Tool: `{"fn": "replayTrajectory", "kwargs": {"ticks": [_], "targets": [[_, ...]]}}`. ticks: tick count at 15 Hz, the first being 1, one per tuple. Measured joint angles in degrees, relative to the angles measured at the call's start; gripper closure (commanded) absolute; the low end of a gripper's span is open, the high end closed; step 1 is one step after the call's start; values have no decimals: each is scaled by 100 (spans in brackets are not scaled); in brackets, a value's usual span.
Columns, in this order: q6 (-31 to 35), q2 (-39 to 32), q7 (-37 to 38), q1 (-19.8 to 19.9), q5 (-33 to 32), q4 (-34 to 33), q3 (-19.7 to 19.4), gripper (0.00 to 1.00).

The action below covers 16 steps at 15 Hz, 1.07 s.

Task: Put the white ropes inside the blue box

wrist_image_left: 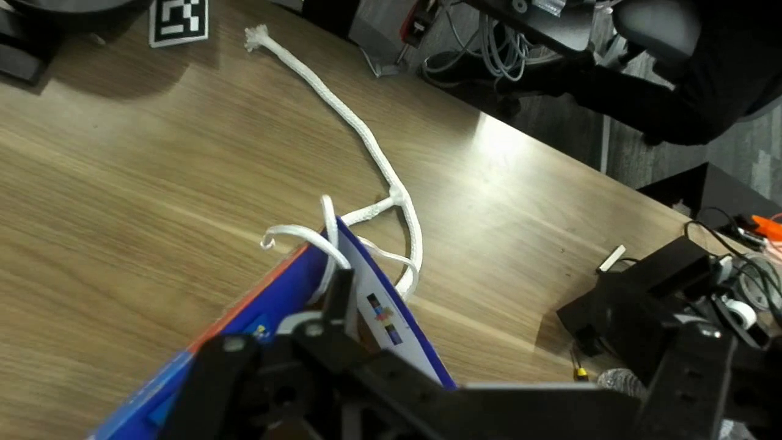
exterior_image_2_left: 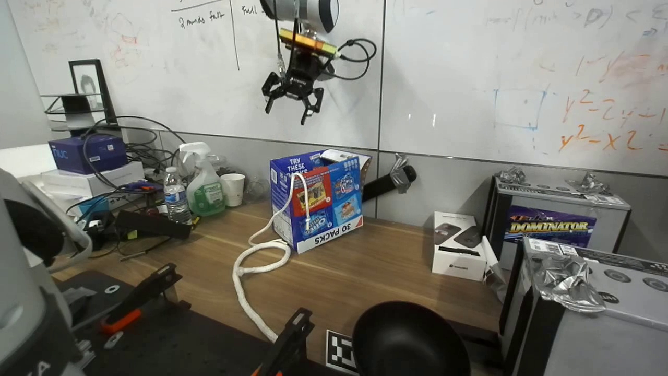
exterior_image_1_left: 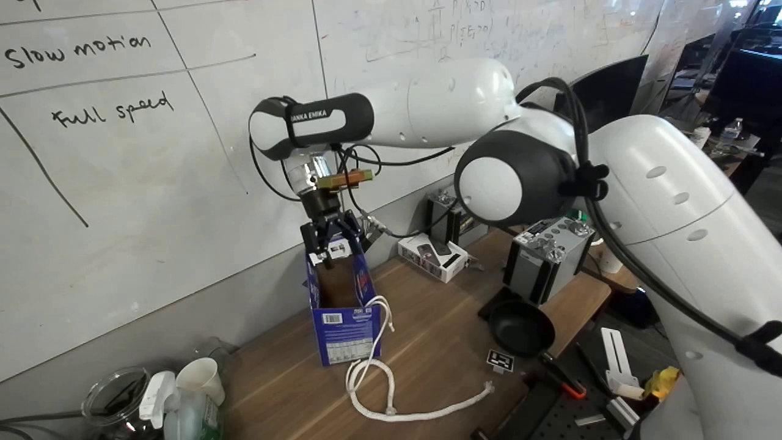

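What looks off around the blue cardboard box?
The thin white cord is slung over a top corner of the open blue cardboard box, one end dangling outside: odd, since it belongs inside. The thick white rope lies on the brown wooden table, one end frayed.

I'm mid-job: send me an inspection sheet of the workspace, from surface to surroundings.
Surface: wood-grain table with a printed marker lying on it.
Job's things: blue box standing, top open; thin white rope draped over a corner of its rim; thick white rope looped on the table, outside.
Clutter: black pan, white box, spray bottle, paper cup.
Gripper: open above the blue box, holding nothing.
Cables: black cables along the arm.
Surroundings: whiteboard behind; possibly a person's leg beyond the table.
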State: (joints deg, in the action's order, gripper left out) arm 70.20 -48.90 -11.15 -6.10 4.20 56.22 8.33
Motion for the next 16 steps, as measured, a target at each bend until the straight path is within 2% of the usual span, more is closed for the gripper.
{"fn": "replayTrajectory", "kwargs": {"ticks": [3, 5, 10, 16], "targets": [[180, 746, -15, 151, -54, 629, -43, 0], [577, 1242, -15, 248, -56, 1124, -85, 0], [1991, 2222, -55, 482, -44, 2494, -233, 0], [3533, 2919, -220, 583, -70, 4318, -389, 0]]}}
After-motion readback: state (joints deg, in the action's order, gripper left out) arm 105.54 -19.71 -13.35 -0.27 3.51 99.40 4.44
